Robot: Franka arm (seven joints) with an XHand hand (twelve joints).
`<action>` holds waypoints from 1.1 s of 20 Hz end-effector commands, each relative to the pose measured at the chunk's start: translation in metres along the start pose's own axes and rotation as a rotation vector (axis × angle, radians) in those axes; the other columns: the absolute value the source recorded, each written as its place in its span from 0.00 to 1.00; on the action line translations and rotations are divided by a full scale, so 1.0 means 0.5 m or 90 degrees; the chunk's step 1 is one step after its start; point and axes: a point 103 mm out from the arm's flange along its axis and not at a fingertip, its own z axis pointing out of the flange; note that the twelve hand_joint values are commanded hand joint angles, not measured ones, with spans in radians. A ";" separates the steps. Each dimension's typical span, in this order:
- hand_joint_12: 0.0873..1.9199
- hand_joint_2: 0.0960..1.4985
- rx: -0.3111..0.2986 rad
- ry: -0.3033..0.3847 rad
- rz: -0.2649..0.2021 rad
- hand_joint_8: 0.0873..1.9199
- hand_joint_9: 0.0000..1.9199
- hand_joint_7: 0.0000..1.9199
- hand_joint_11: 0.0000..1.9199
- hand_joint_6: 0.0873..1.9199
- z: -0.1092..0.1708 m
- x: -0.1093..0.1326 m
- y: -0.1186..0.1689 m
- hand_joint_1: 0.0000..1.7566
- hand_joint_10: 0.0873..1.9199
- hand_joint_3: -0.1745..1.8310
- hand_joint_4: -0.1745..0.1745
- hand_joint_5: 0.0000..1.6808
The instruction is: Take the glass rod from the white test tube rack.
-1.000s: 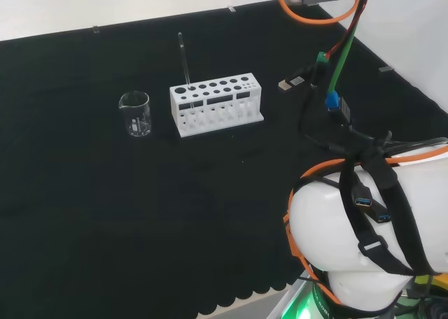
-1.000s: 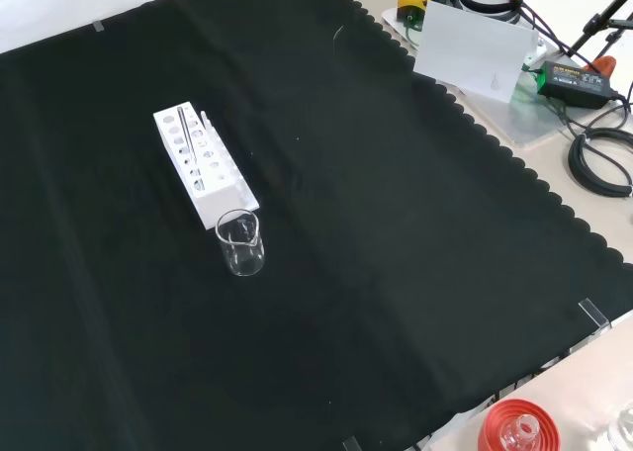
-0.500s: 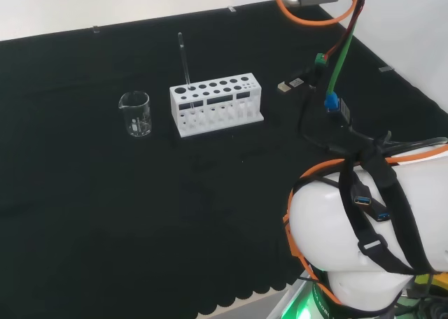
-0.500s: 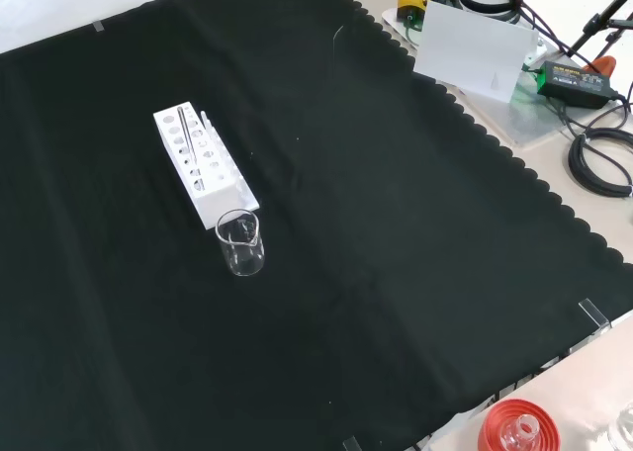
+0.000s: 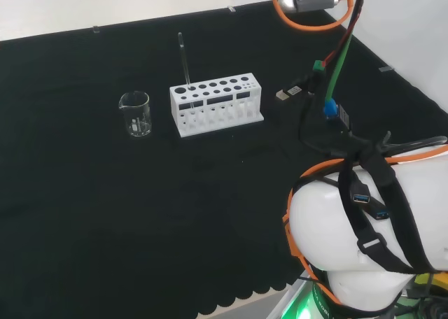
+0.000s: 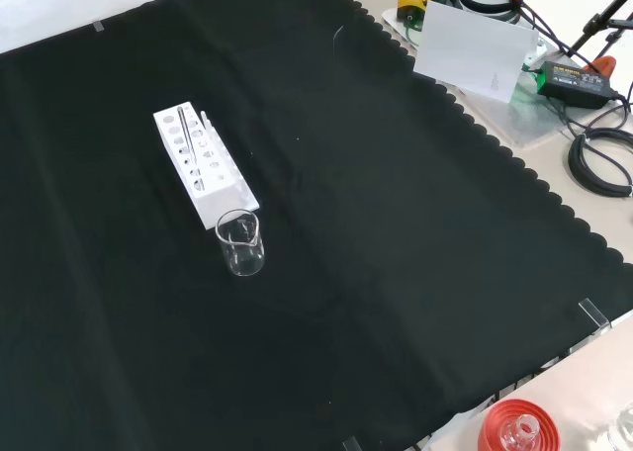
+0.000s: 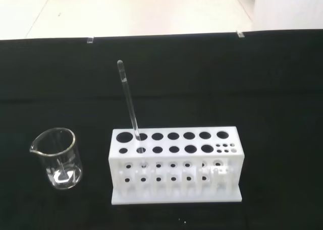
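Note:
A white test tube rack stands on the black cloth, left of the arm's white links in the head view. A thin clear glass rod stands in a hole at the rack's left end and leans slightly. In the front view the rack lies at upper left with the rod at its near end. The wrist view looks at the rack from some distance, with the rod rising well above it. Nothing touches the rod.
A small clear beaker stands just left of the rack in the head view, and nearer than the rack in the front view. Orange, green and black cables hang right of the rack. A red ribbed stand sits off the cloth's corner.
At the top of the head view the arm's end with its orange cable has shifted slightly, and the hanging cables drifted a little left. Rack, rod and beaker have not moved.

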 end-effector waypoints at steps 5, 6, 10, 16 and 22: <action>0.74 0.58 0.026 0.022 -0.019 0.42 0.13 0.05 0.07 0.00 0.050 0.013 0.073 0.32 0.46 0.25 0.30 0.15; 0.74 0.57 0.029 0.028 -0.026 0.43 0.14 0.06 0.08 0.00 0.055 0.011 0.088 0.32 0.46 0.25 0.29 0.17; 0.73 0.58 0.031 0.032 -0.064 0.43 0.19 0.09 0.11 0.00 0.065 0.014 0.150 0.31 0.45 0.26 0.28 0.19; 0.72 0.59 0.049 0.000 -0.082 0.44 0.21 0.10 0.14 0.00 0.078 0.024 0.234 0.31 0.45 0.26 0.27 0.20; 0.68 0.58 0.046 -0.005 -0.114 0.43 0.31 0.21 0.24 0.02 0.095 0.047 0.312 0.35 0.40 0.27 0.28 0.27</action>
